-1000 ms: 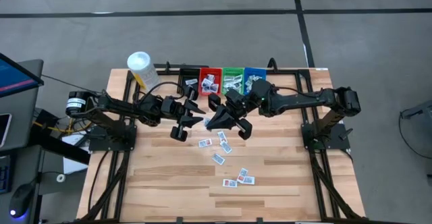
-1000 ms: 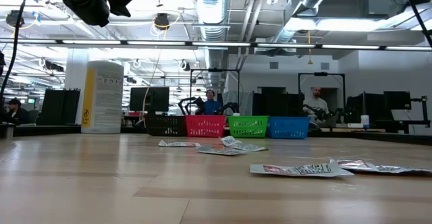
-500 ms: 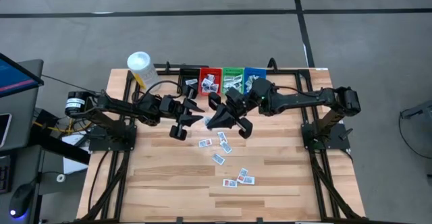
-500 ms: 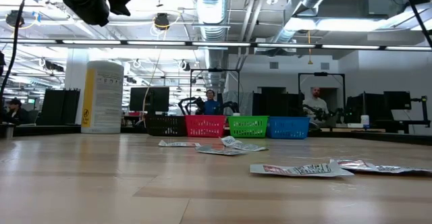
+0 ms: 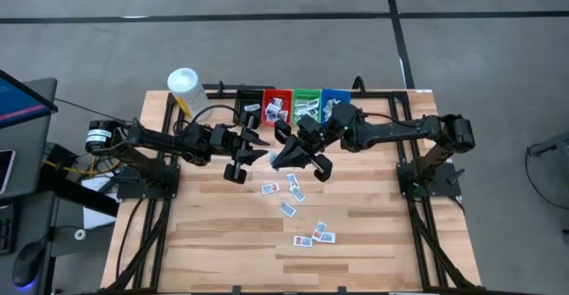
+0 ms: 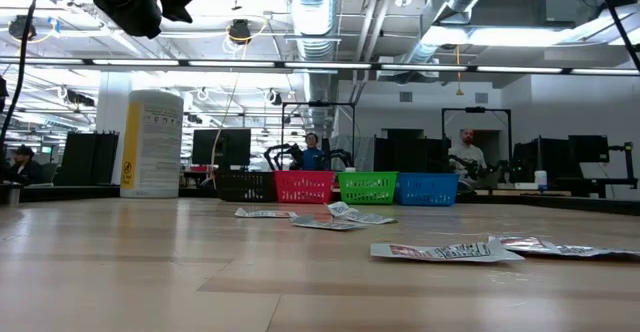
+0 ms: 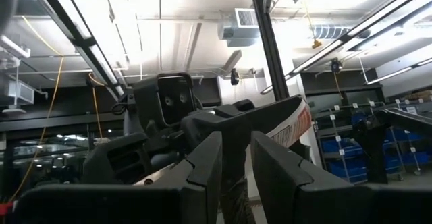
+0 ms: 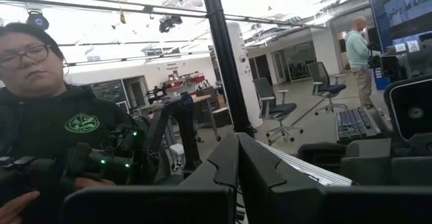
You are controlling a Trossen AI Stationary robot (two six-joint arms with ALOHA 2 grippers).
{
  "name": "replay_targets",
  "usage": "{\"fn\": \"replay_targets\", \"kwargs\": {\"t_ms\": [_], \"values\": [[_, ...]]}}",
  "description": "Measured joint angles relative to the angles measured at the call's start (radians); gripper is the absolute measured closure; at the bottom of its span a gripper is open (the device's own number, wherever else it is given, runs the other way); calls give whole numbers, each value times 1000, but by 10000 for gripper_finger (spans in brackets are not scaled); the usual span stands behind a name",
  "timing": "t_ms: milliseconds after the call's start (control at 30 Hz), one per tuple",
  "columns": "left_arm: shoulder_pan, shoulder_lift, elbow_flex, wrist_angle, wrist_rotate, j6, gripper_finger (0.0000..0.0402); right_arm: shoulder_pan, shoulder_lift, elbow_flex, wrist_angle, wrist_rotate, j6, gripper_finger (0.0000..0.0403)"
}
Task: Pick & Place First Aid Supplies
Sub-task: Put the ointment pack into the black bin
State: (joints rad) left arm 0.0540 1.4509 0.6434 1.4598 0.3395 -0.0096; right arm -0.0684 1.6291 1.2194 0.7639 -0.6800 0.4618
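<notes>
- The left pincer hangs over the middle of the desk, just in front of the row of bins, its arm reaching in from the left edge.
- In the left wrist view its fingers stand a narrow gap apart; a white strip with red print shows beyond them, but whether that strip is gripped cannot be told.
- The right pincer hangs close beside the left one, near the desk's middle, its arm coming from the right side.
- In the right wrist view its fingers are pressed together with nothing visible between them; a white-edged sheet lies behind them.
- The first aid supplies lie scattered on the bare wood below the two pincers: a few packets near the centre and another small cluster closer to the front edge.
- More packets lie inside the bins at the far edge: the black bin, red bin, green bin and blue bin.
- A white-capped white bottle stands at the far left corner.
- In the low view the packets lie flat on the wood, with the bottle upright behind.
- A person in a dark top sits beyond the desk.
</notes>
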Motion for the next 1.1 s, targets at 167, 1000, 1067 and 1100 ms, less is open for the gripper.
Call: {"fn": "replay_targets", "kwargs": {"t_ms": [167, 1000, 1067, 1100], "values": [[0, 0, 0, 0, 6, -6, 321, 1, 0, 0, 0, -12, 18, 403], [0, 0, -1, -33, 75, -60, 321, -120, 0, 0, -1, -175, 294, 403], [0, 0, -1, -36, 75, -39, 321, -110, 0, 0, -1, -188, 308, 403], [0, 1, -1, -39, 75, -30, 321, -106, 0, 0, -1, -188, 314, 403]]}}
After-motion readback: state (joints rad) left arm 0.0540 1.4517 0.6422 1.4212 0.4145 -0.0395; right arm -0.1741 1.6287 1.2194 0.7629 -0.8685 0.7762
